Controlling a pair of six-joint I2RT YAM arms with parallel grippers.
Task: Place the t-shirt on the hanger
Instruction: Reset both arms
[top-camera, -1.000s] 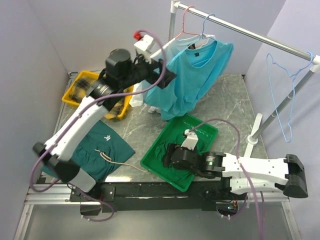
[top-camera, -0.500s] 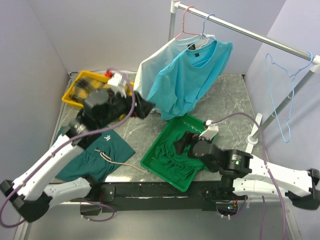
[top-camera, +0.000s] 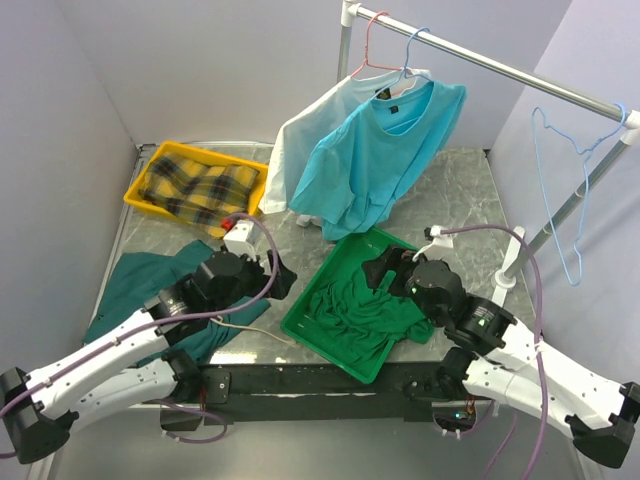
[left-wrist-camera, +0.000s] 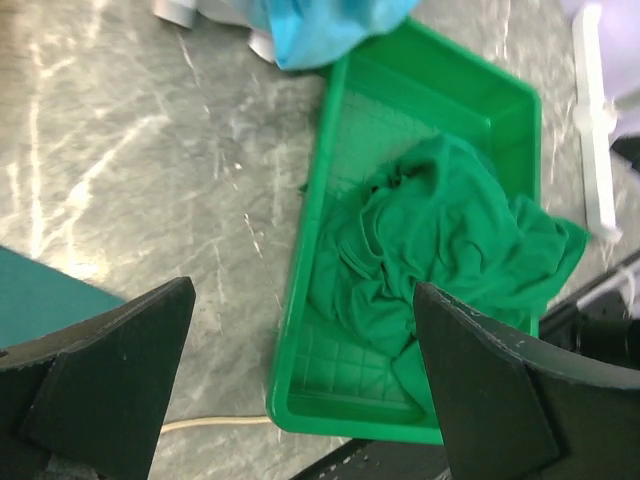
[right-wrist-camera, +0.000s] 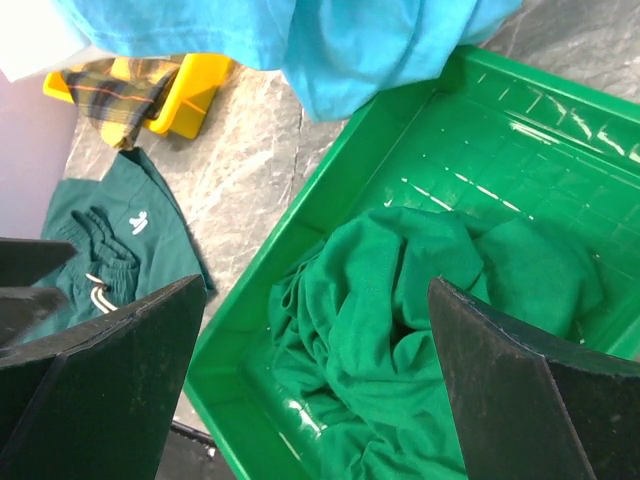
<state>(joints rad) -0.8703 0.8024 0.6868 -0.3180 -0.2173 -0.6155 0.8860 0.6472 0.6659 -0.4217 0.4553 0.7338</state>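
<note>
The turquoise t-shirt (top-camera: 385, 150) hangs on the light-blue hanger, whose hook (top-camera: 412, 48) is over the rail (top-camera: 500, 68). Its lower hem shows at the top of the left wrist view (left-wrist-camera: 330, 25) and the right wrist view (right-wrist-camera: 340, 45). My left gripper (top-camera: 282, 278) is well above the table, left of the green tray, open and empty; in its own view (left-wrist-camera: 302, 295) the fingers frame the tray. My right gripper (top-camera: 385, 270) hovers over the tray's far end, open and empty, and looks down on the green cloth (right-wrist-camera: 315, 290).
The green tray (top-camera: 329, 276) holds a crumpled green garment (top-camera: 365, 310). A white t-shirt (top-camera: 300, 140) hangs on a pink-red hanger (top-camera: 368, 50). A spare blue hanger (top-camera: 565, 190) hangs at the rail's right end. A yellow tray (top-camera: 140, 195) with plaid cloth and a dark green garment (top-camera: 140, 280) lie at the left.
My left arm has come down from beside the hanging shirts to well above the table's middle. My right gripper has drawn back toward the right over the tray. The t-shirt has not moved.
</note>
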